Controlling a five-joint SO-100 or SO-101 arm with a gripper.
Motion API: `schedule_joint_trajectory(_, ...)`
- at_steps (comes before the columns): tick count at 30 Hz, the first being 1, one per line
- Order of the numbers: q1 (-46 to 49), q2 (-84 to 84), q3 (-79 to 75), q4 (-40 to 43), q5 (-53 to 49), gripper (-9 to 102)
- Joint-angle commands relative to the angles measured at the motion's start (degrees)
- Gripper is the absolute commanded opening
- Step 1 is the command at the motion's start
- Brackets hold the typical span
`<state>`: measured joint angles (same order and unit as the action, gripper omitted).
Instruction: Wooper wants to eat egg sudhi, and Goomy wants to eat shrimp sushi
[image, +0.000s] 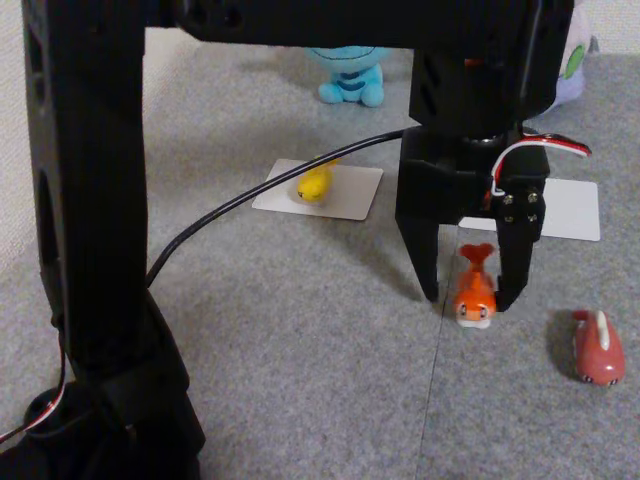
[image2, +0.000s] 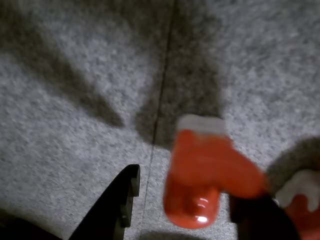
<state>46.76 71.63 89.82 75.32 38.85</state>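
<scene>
The shrimp sushi (image: 474, 292), orange with a white underside, stands on the grey carpet between the fingers of my gripper (image: 468, 298). The jaws are open and straddle it: the right finger touches its side and the left finger stands a little apart. The wrist view shows the same figure (image2: 205, 175) close up, with my gripper (image2: 187, 192) around it. The yellow egg sudhi (image: 314, 184) lies on a white card (image: 350, 200) in front of the light blue Wooper (image: 352, 78). Goomy (image: 576, 62) peeks out at the top right, mostly hidden by the arm.
A dull red figure (image: 598, 348) with a white stripe lies on the carpet right of the gripper, also seen as the red figure (image2: 306, 202) in the wrist view. A second white card (image: 575, 210) lies behind the gripper. The arm's black base (image: 95, 300) and a cable (image: 230, 210) fill the left.
</scene>
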Motion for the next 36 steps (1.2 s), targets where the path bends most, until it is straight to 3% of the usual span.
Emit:
schedule_joint_trajectory(1, -0.2, 0.3, -0.3, -0.1, -0.1, 15)
schedule_joint_trajectory(10, -0.2, 0.0, -0.3, -0.1, 0.3, 5)
schedule_joint_trajectory(36, -0.4, 1.4, -1.0, -2.7, 2.4, 2)
